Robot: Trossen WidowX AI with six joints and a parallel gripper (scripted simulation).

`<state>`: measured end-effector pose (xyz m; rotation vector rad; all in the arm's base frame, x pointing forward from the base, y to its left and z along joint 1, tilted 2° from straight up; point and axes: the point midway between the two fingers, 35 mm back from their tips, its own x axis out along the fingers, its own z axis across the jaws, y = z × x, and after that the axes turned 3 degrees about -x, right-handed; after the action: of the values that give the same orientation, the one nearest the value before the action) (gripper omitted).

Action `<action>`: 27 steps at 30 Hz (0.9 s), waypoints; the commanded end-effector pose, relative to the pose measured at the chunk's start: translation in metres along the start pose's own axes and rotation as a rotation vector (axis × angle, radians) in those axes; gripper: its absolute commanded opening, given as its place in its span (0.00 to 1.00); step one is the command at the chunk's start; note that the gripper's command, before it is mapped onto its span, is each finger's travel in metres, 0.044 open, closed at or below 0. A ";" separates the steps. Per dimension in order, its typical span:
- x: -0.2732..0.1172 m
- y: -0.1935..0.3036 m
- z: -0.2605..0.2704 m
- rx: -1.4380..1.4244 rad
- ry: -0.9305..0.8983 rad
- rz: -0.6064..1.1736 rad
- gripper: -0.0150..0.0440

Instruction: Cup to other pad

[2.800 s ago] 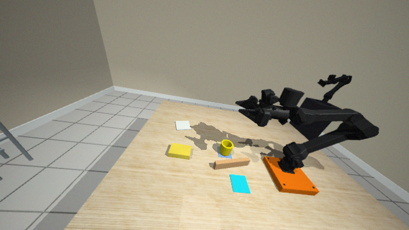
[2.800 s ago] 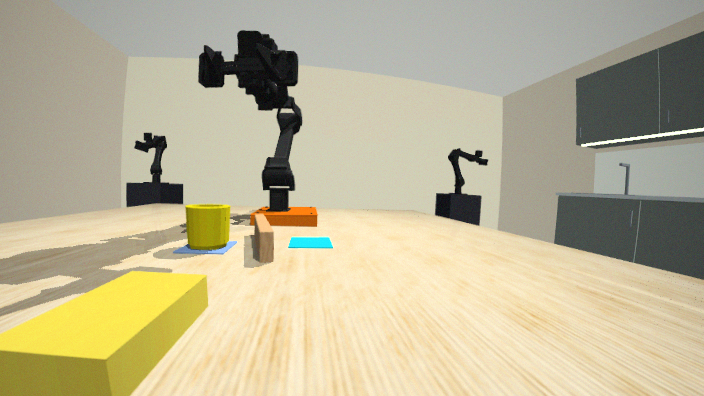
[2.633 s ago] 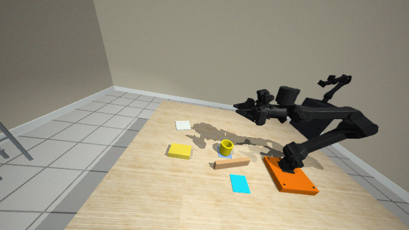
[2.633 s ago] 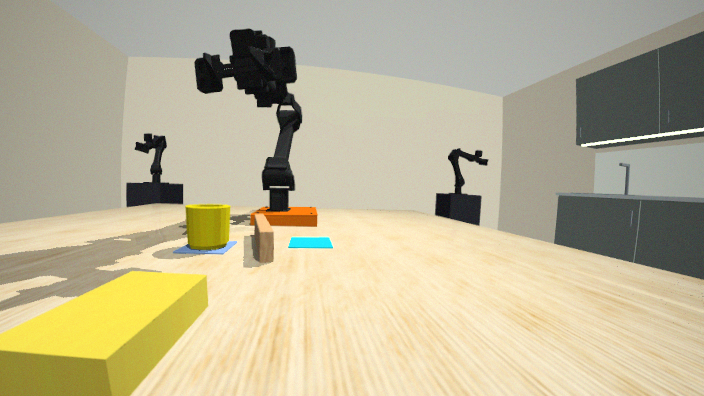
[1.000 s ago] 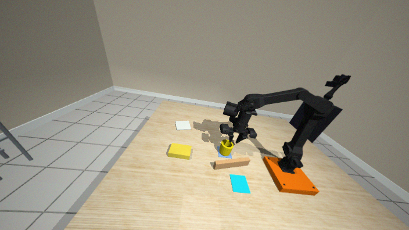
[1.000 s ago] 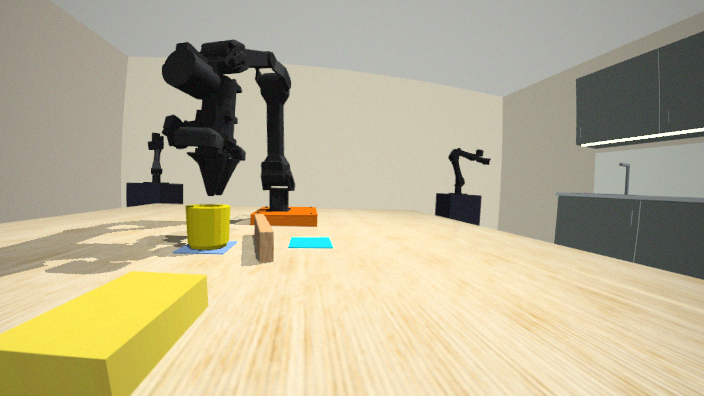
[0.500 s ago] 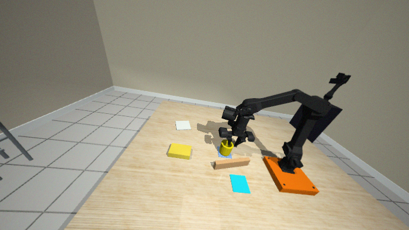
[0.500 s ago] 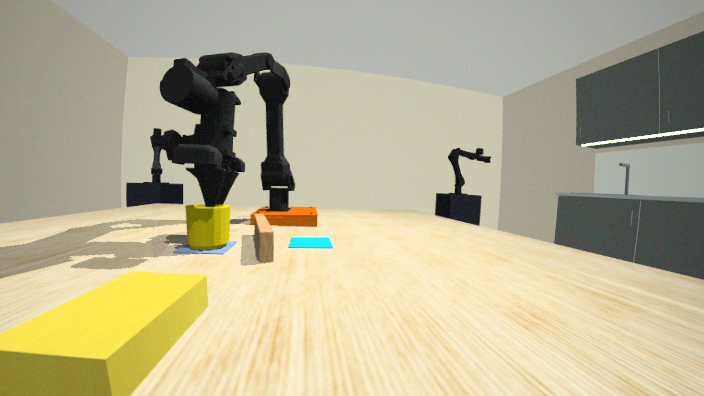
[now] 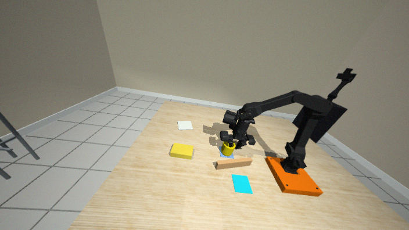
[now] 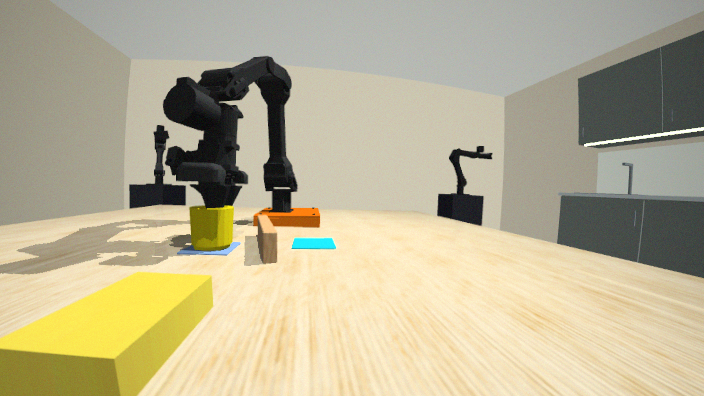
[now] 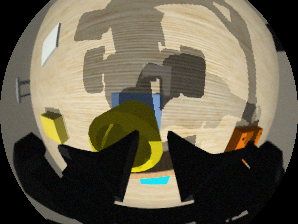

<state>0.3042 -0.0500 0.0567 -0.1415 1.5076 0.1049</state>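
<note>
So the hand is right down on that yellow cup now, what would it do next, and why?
Probably close its fingers on the cup's wall. The hand is open, lowered onto the yellow cup, with one finger seemingly inside the rim and the other outside. The cup sits upright on the blue pad, so nothing is gripped yet and lifting would leave it behind.

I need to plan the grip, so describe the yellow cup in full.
The cup is a plain yellow cylinder, open at the top, with a thick wall and no handle. It stands upright on the blue pad, beside the wooden block. The gripper has its open fingers lowered at the rim, one finger seemingly inside and the other outside, straddling the wall. They are not yet clamped. Marbles inside cannot be seen.
</note>
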 end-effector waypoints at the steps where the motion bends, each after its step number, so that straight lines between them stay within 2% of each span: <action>1: 0.006 0.000 -0.002 0.001 0.011 -0.002 0.54; 8: 0.006 0.000 -0.002 0.001 0.011 -0.002 0.54; 27: 0.004 0.000 -0.001 0.000 0.006 0.002 0.32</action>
<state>0.3030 -0.0499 0.0521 -0.1402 1.5144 0.1060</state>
